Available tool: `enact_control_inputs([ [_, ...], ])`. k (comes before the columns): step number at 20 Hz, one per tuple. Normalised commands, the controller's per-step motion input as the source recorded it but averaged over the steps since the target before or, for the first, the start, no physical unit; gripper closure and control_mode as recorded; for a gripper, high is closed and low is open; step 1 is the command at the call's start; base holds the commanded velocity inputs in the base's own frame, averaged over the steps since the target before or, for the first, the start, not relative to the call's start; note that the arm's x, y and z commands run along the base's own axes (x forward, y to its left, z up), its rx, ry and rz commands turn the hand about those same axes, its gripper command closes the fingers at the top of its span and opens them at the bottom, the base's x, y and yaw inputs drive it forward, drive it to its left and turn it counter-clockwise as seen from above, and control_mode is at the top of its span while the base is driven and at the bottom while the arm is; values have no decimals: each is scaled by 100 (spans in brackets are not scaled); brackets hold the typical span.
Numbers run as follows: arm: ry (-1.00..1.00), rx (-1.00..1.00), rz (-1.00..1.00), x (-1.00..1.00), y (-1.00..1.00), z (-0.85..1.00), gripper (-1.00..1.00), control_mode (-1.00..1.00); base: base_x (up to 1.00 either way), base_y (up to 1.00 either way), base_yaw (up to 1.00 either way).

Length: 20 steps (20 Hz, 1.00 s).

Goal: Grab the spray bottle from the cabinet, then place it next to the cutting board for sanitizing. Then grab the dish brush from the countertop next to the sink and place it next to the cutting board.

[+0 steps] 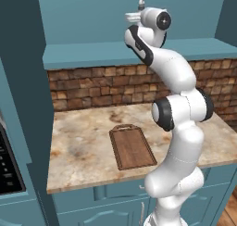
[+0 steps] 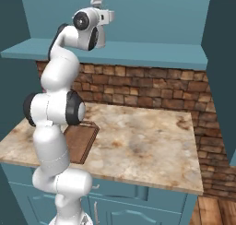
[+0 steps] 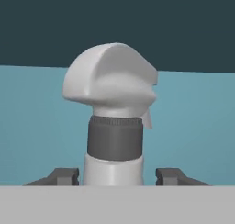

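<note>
Two claw fingertips flank the spray bottle, small gaps each side, not touching.

spray bottle upright (grey collar) | cutting board flat on counter

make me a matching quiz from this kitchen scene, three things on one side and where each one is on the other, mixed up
Things:
1. spray bottle
2. cutting board
3. brick wall

Places:
A. behind the marbled counter, under the teal shelf
B. flat on the marbled counter
C. upright between the fingertips of the gripper, up at the cabinet

Pairs: 1-C, 2-B, 3-A
</note>
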Motion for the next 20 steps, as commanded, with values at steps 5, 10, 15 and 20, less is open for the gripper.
enact_control_inputs([
  [5, -5, 0, -1, -44, 2, 0, 100, -100, 0, 0, 0],
  [10, -21, 6, 0, -100, -5, 2, 100, -100, 0, 0, 0],
  [15, -11, 9, 0, -100, -16, 0, 100, -100, 0, 0, 0],
  [20, -7, 8, 0, -100, -22, 4, 100, -100, 0, 0, 0],
])
